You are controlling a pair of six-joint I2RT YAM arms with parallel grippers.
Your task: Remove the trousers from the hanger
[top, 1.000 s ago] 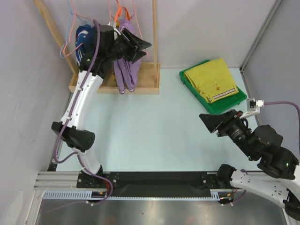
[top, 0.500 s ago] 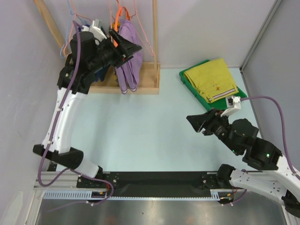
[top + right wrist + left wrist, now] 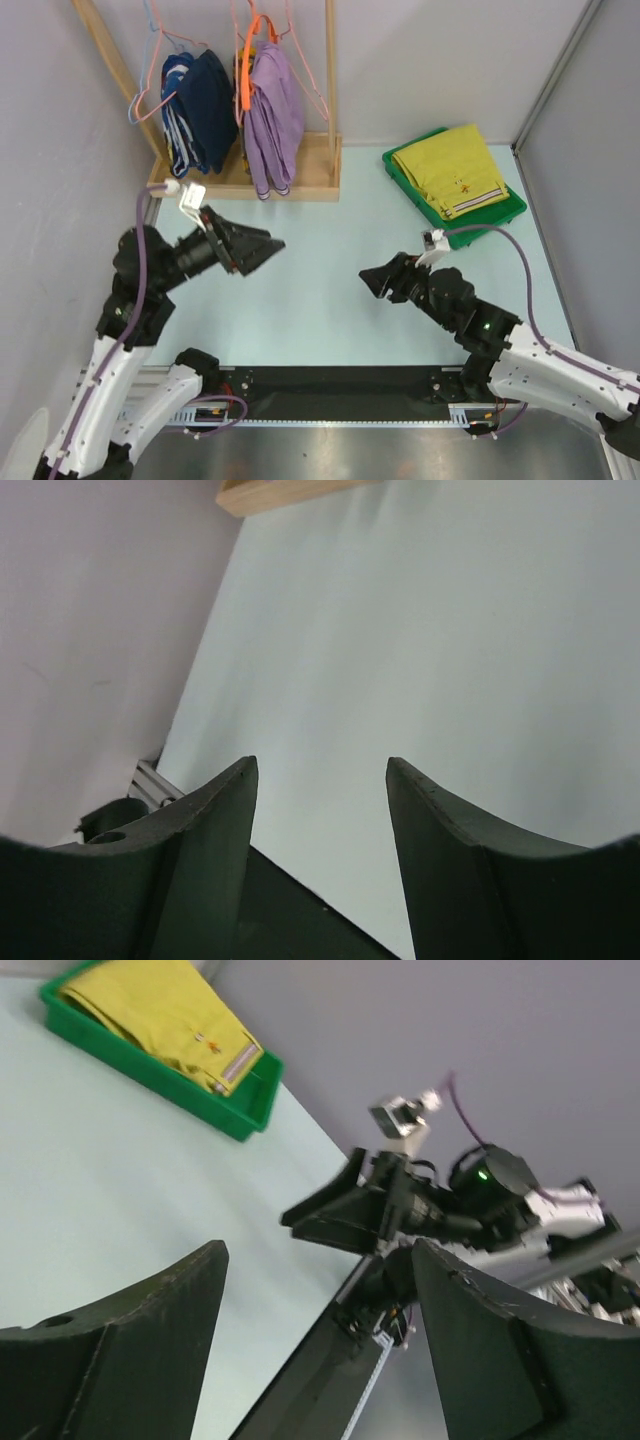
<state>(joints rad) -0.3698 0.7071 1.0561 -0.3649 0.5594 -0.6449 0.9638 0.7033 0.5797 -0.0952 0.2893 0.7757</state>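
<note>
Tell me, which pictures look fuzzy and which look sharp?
Top external: sharp and evenly lit, the trousers clear in the green tray. Left wrist: the right gripper looks smeary. Right wrist: its own fingers are dark and soft-edged.

The trousers [image 3: 450, 170] lie in the tray [image 3: 490, 227] at back right, the rack [image 3: 315, 166] at back left.

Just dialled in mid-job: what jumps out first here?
The mustard trousers lie folded in the green tray at the far right, off any hanger. On the wooden rack far left hang navy garments and a purple garment. The left fingers and right fingers hover open and empty over the table.
</note>
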